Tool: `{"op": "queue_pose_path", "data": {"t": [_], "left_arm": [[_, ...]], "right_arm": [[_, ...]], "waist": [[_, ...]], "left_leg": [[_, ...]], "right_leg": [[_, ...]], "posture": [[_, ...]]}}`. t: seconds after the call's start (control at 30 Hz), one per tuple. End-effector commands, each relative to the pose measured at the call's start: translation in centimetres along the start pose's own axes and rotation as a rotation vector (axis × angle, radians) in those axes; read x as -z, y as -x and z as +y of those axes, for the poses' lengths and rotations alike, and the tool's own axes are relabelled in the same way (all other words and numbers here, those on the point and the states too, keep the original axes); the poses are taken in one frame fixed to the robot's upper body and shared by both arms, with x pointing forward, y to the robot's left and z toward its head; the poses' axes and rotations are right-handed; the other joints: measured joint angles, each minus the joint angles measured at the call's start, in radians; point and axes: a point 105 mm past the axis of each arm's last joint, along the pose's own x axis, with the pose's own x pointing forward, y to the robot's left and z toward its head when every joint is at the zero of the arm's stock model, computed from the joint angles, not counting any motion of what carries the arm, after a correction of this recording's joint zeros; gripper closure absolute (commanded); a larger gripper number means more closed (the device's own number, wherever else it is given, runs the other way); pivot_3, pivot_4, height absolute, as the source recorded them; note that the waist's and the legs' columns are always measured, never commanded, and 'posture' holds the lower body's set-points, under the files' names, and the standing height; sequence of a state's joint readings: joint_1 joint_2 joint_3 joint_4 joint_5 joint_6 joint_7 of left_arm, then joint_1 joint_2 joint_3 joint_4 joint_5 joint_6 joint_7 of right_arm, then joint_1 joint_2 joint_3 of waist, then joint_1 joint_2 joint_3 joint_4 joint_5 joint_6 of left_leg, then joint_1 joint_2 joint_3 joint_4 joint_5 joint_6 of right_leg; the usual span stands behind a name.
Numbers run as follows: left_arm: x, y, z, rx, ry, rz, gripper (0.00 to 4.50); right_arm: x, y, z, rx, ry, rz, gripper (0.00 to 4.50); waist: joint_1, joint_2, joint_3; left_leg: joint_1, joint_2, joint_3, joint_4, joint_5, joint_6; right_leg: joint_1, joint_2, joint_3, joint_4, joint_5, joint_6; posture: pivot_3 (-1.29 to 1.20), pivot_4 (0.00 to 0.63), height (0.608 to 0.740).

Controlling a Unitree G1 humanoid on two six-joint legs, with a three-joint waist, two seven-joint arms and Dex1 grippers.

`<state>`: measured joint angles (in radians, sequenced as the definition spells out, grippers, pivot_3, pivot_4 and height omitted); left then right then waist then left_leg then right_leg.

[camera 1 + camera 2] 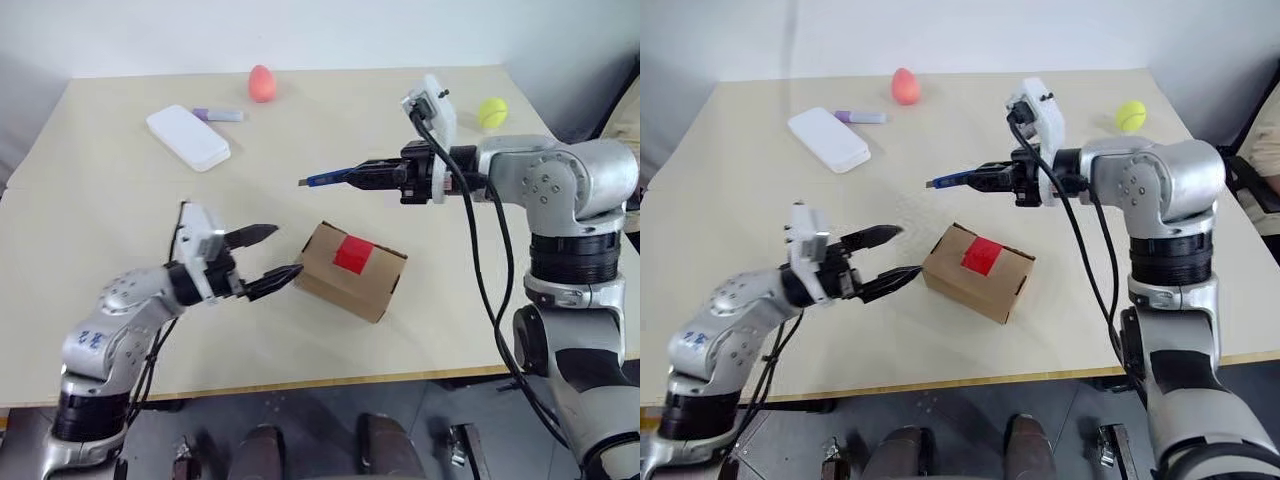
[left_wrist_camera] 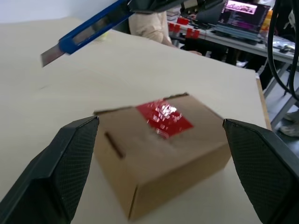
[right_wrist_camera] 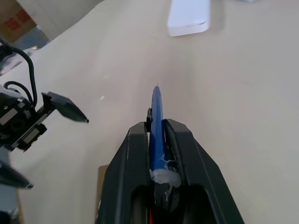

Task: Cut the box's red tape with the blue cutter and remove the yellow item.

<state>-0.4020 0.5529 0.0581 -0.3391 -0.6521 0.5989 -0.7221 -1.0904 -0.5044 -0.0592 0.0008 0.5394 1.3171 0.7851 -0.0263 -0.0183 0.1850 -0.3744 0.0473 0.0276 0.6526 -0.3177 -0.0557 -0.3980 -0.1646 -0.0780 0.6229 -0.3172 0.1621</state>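
Risk first: box [image 1: 352,270] free on the surface [image 1: 120,160], unheld, sealed by red tape [image 1: 352,254] across the top seam. Could slide or spin under blade pressure, since nothing braces it; could also tip, being small and light by the look of it. Blade approaching at a slant might skid off the tape and score the cardboard instead (or dig too deep and nick whatever sits inside). Crossing arms another hazard: cutter [image 1: 335,178] hanging above and behind the box, its tip aimed toward the robot's left, left gripper [image 1: 270,256] just beside the box's left end, so a hasty descent could bring blade and black fingers together.

Left jaws: wide apart, one finger raised, one lower, its tip close to the box's near-left corner, contact not certain from the head views; nothing between them. From the left wrist, box lying straight ahead, between the two spread fingers [image 2: 51,172] but past their tips.

Right gripper [image 1: 372,175]: jaws clamped together on the cutter's rear half, blade end jutting out in front, clear of the box.

Yellow item presumably inside the closed box. Tape uncut, by every appearance.
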Motion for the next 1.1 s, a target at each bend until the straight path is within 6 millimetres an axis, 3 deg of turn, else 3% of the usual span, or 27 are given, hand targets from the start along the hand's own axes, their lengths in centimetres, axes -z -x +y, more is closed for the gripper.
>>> {"op": "queue_pose_path", "data": {"t": [0.03,0.23,0.47,0.8,1.1], "left_arm": [[0.0,-1.5,-0.4,0.048,0.021,0.053,0.63],[0.7,-3.2,0.4,0.062,0.114,0.210,2.40],[2.7,-3.5,0.2,0.055,0.220,0.423,4.50],[3.2,-3.9,-0.4,0.044,0.313,0.489,4.50],[3.2,-4.0,-0.1,0.022,0.315,0.488,4.50]], "right_arm": [[-1.0,1.5,0.4,0.033,0.029,-0.057,4.33],[-0.1,3.1,0.6,0.089,0.037,-0.057,4.33],[0.5,3.3,1.0,0.111,0.045,-0.052,4.33],[4.0,2.3,1.3,0.106,0.078,0.089,4.33],[4.7,2.2,1.0,0.102,0.084,0.115,4.33]], "waist": [[0.000,0.000,0.000],[-0.002,0.000,0.000],[0.000,0.000,0.000],[0.002,0.000,0.000],[0.002,0.000,0.000]], "left_leg": [[0.000,0.000,0.000,0.000,0.000,0.000],[0.000,0.000,0.001,0.000,0.000,0.000],[0.000,0.000,0.001,0.000,0.000,0.000],[0.000,0.000,0.001,0.001,0.000,0.000],[0.000,0.000,0.001,0.001,0.000,0.000]], "right_leg": [[0.000,0.000,0.000,0.000,0.000,0.000],[0.000,0.000,0.000,-0.001,0.000,0.000],[0.000,0.000,0.000,-0.001,0.000,0.000],[0.000,0.000,0.000,-0.001,0.000,0.000],[0.000,0.000,0.001,-0.001,0.000,0.000]], "posture": [[0.00,0.150,0.740],[0.00,0.150,0.740],[0.00,0.150,0.740],[0.00,0.150,0.740],[0.00,0.150,0.740]]}}
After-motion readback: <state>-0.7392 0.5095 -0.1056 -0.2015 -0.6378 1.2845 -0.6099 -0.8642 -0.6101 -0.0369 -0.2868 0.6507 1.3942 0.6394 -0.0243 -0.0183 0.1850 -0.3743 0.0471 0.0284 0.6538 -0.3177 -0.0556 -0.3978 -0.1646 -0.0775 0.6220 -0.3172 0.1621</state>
